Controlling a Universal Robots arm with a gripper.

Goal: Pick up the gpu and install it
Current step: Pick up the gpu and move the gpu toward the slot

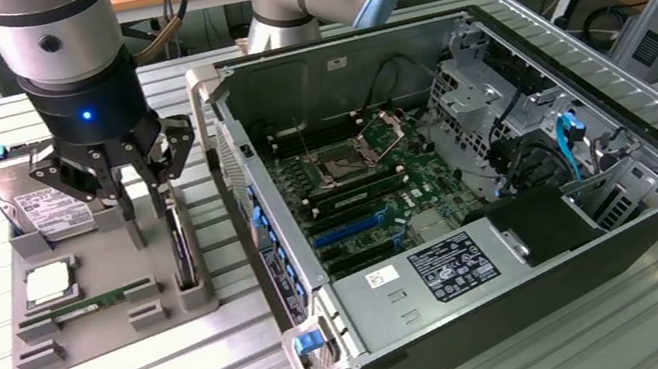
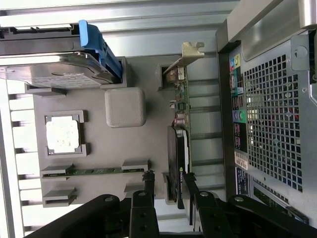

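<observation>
Above the grey tray, the gripper hangs, jaws partly open, over the gpu standing on edge beside the computer case.

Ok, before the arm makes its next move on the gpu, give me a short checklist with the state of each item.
1. Fingers open: ok.
2. Fingers on either side of the gpu: not yet, seen in the wrist view.
3. Gpu standing on edge in its slot on the grey tray: ok.
4. Fingers touching the card: cannot tell.
5. Computer case open, motherboard exposed: ok.
6. Expansion slot for the card free: ok.
</observation>
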